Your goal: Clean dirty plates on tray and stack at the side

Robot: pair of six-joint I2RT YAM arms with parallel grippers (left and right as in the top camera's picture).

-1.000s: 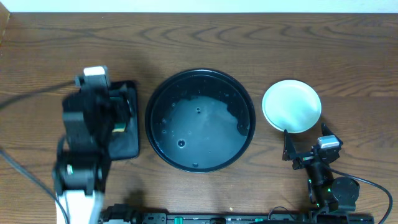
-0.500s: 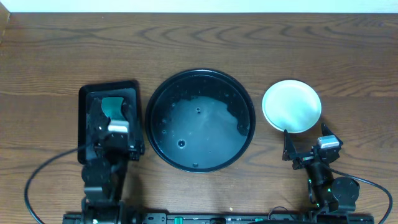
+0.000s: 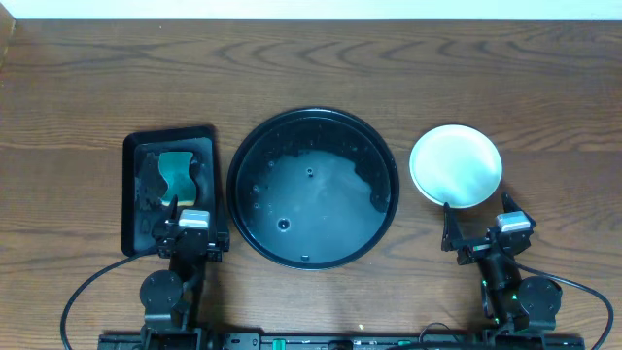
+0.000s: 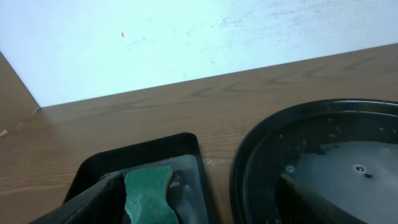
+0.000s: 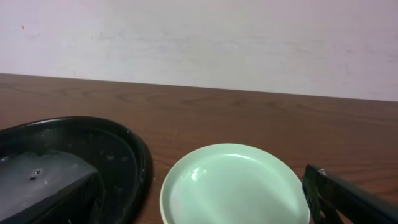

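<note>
sponge [image 4: 148, 196], tray [image 4: 261, 143] cut off at bottom edge

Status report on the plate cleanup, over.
Left claw open, empty; right claw open, empty. Round tray wet, no plates on it. Mint plate on table beside it. Nothing blocking.

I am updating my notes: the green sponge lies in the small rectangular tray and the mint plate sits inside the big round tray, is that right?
Not quite: the overhead view shows the mint plate on the table beside the big round tray, on its right, outside the rim. The green sponge does lie in the small rectangular tray.
</note>
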